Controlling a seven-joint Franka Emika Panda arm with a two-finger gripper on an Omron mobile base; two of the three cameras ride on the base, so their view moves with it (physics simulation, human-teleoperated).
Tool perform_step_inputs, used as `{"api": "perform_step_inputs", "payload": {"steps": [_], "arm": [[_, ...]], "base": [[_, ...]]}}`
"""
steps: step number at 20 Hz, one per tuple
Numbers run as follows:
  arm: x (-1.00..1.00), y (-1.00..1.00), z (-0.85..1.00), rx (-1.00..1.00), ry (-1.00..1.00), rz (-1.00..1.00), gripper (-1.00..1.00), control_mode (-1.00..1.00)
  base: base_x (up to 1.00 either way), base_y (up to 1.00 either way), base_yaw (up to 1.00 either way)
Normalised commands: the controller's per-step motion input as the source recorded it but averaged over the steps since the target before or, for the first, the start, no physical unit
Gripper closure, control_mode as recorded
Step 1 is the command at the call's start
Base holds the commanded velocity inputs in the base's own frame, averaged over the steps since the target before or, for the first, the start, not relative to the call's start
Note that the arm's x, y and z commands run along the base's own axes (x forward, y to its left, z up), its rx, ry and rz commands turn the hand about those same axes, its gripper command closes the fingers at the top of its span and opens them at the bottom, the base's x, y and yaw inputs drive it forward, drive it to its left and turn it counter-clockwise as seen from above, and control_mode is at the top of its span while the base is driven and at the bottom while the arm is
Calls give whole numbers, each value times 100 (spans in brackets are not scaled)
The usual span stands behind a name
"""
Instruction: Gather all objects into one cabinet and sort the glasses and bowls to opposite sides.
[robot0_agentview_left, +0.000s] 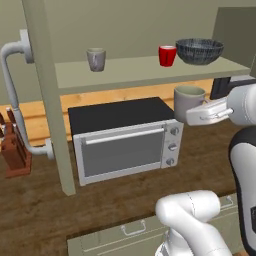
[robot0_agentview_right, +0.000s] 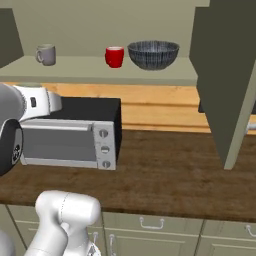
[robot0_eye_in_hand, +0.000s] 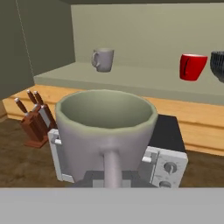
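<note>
We see a dull grey handled mug (robot0_agentview_left: 189, 101) held up in the air above the right end of the silver toaster oven (robot0_agentview_left: 127, 140), below the front edge of the cabinet shelf (robot0_agentview_left: 150, 70). In the hand view this mug (robot0_eye_in_hand: 106, 131) sits close and upright, its wide mouth open to us and its handle running down toward the camera. The pincer (robot0_agentview_left: 192, 116) is at the mug's handle side and appears to pinch it there, though its fingertips are hidden behind the mug.

On the shelf stand a second grey mug (robot0_agentview_left: 95, 59) toward the left, a bright red cup (robot0_agentview_left: 167, 55) further right, and just beside the cup a wide dark bowl (robot0_agentview_left: 199, 51) with a fine criss-cross ribbing. The held mug is well apart from the shelf mug and lower than all three.

The cabinet door (robot0_agentview_left: 47, 95) stands open at the left with its pale tubular handle (robot0_agentview_left: 15, 100). A knife block (robot0_eye_in_hand: 36, 120) rests on the wooden table (robot0_agentview_right: 165, 175). We can read no writing or labels anywhere.
</note>
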Motion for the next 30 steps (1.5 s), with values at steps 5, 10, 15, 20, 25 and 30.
{"api": "perform_step_inputs", "payload": {"steps": [5,10,15,20,25,30], "arm": [[0,0,0,0,0,0,100,100],[0,0,0,0,0,0,100,100],[0,0,0,0,0,0,100,100],[0,10,30,0,-1,0,100,-100],[1,6,51,0,-2,0,100,-100],[40,10,42,0,0,0,100,-100]], "base": [[96,0,0],[70,0,0],[46,2,0],[0,4,0],[0,0,0],[0,0,0]]}}
